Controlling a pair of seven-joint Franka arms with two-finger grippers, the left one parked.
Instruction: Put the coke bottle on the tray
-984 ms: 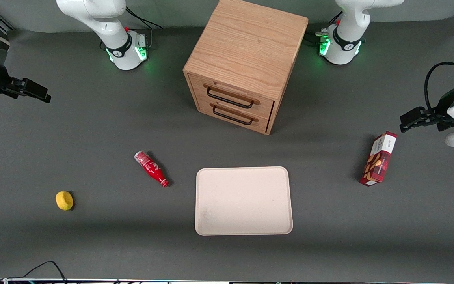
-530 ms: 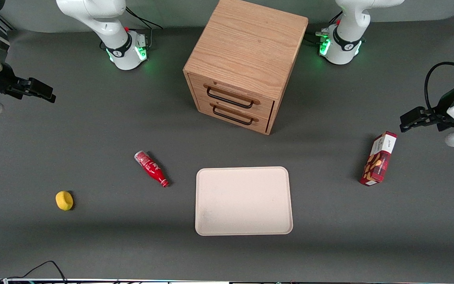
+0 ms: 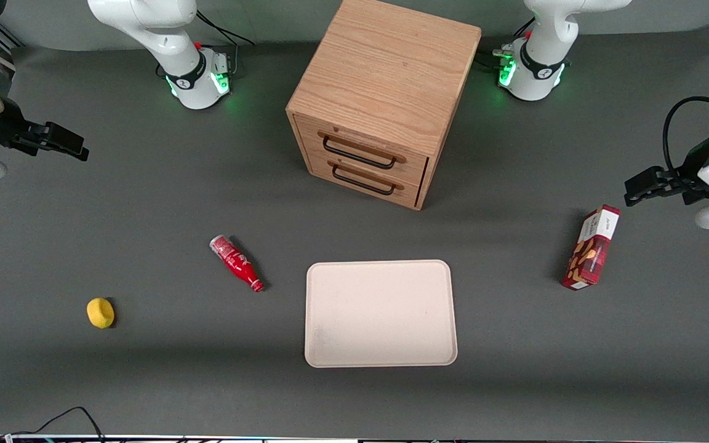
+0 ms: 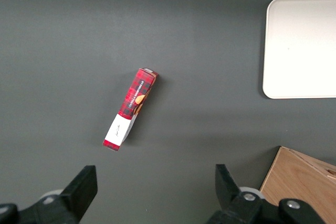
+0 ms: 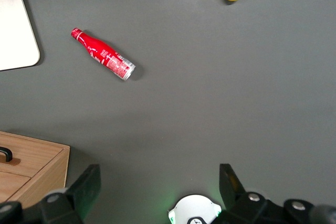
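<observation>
The coke bottle (image 3: 236, 263) lies on its side on the grey table, cap pointing toward the cream-beige tray (image 3: 380, 312) beside it. It also shows in the right wrist view (image 5: 103, 54), with a corner of the tray (image 5: 16, 30). My right gripper (image 3: 62, 143) hangs high over the working arm's end of the table, farther from the front camera than the bottle and well apart from it. Its fingers (image 5: 89, 184) are spread wide with nothing between them.
A wooden drawer cabinet (image 3: 382, 98) stands farther from the camera than the tray. A yellow lemon-like object (image 3: 100, 312) lies toward the working arm's end. A red snack box (image 3: 592, 248) lies toward the parked arm's end. The arm bases (image 3: 197, 77) stand near the table's back edge.
My right gripper has shifted slightly inward over the table from the edge. The bottle, tray and other objects have not moved.
</observation>
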